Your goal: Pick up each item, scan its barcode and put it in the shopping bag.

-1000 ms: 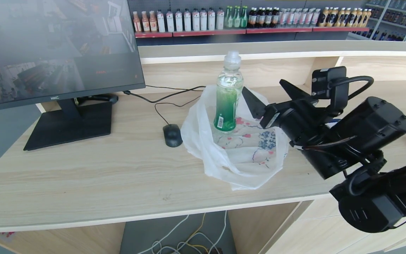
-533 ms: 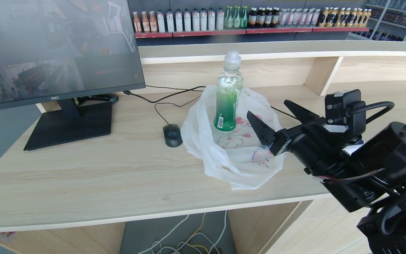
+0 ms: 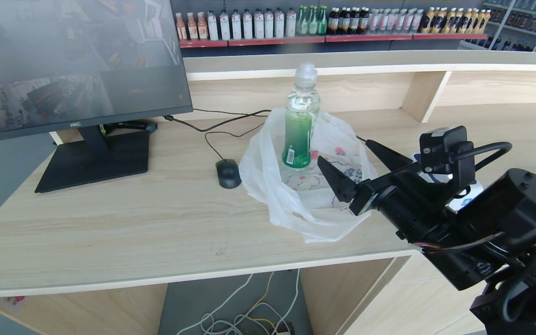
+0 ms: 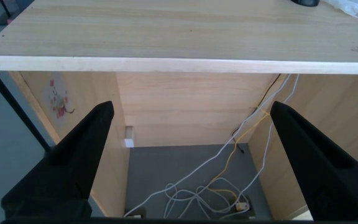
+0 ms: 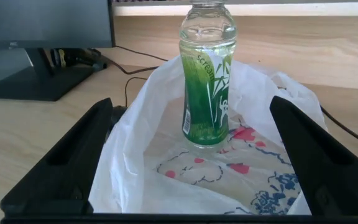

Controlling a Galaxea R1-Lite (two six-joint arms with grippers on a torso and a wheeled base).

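Pulling back from the bottle toward the near edge of the surface, the right hand hangs empty, fingers wide apart. The bottle stands upright inside the white bag, so this item looks delivered.

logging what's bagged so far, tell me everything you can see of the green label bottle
The clear plastic bottle with a green label stands upright in the white plastic shopping bag, whose sides rise around its base on the light wooden counter. Its pale cap is on, its shoulder see-through; the label wraps the lower body, with a barcode near the bottom. Only the bag touches it; the open right tool sits apart from it.
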